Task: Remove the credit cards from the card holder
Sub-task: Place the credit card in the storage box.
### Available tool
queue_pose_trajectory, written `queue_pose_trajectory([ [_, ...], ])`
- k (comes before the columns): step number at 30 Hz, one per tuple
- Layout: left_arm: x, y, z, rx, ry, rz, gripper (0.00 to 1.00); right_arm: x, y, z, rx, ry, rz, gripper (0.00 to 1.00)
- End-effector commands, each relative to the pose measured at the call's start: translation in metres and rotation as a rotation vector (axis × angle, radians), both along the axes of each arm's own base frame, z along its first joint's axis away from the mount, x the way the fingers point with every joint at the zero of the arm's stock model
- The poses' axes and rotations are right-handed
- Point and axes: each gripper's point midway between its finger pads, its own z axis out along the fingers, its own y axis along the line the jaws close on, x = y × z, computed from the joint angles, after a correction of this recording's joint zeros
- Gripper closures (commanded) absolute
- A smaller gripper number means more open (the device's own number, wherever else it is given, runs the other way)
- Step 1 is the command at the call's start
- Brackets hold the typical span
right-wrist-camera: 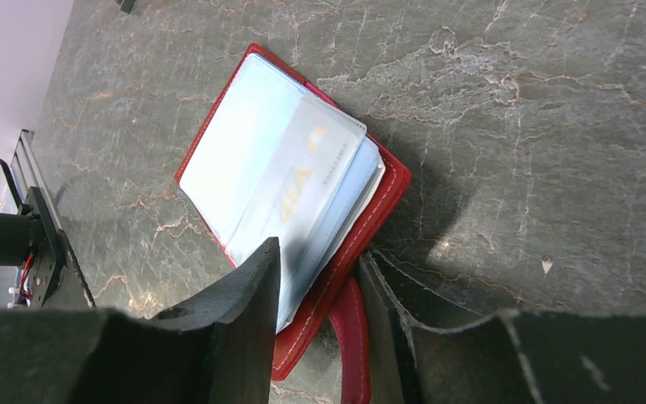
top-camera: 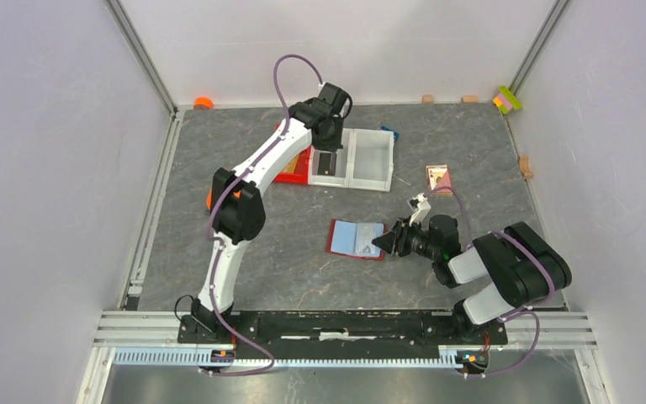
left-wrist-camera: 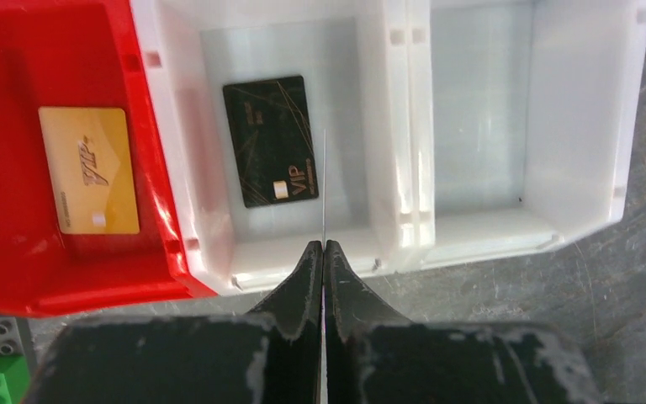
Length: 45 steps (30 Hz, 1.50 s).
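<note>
Grey marbled desk (top-camera: pixel 303 278), white walls (top-camera: pixel 50 168) on three sides. Near the middle, a little toward the near edge: card holder (top-camera: pixel 356 239), spread open and flat, lining up, long axis running left to right, close to parallel with the near edge. Tucked into its right-hand half: pale grey-blue card (right-wrist-camera: pixel 303 181), long axis crosswise to the holder's, pointing roughly near to far. At the holder's right short edge: right hand (right-wrist-camera: pixel 320 252), fingers parted, straddling that edge and the red snap tab (right-wrist-camera: pixel 352 337); cannot tell whether pressing on either. Along the far edge, left of centre: red bin (left-wrist-camera: pixel 17 59) touching left white bin (left-wrist-camera: pixel 177 109), then right white bin (left-wrist-camera: pixel 580 109) alongside. Flat in the red bin: tan-orange card (left-wrist-camera: pixel 89 169), long axis near to far. Flat in the left white bin: black card (left-wrist-camera: pixel 271 140), same heading, slightly skewed. Above that bin's far half: left hand (left-wrist-camera: pixel 324 244), fingers pressed fully together. Toward the right edge, apart from everything else: pink patterned card (top-camera: pixel 438 177).
</note>
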Motion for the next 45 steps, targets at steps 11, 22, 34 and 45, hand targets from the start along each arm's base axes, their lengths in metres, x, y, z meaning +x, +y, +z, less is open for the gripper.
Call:
queue_pose_trajectory([
  [11, 0.036, 0.001, -0.02, -0.147, 0.071, -0.083, 0.98, 0.001, -0.004, -0.008, -0.02, 0.007, -0.011, 0.58],
  [22, 0.032, 0.016, -0.049, -0.062, 0.115, -0.056, 0.74, 0.001, -0.003, -0.008, -0.017, 0.008, -0.009, 0.58],
  [34, 0.027, 0.034, -0.001, 0.009, 0.007, -0.001, 0.51, 0.002, -0.004, -0.009, -0.022, 0.006, -0.013, 0.57],
  [45, -0.064, 0.021, 0.044, -0.052, -0.045, -0.042, 0.49, -0.001, -0.008, -0.001, -0.034, -0.033, -0.02, 0.49],
])
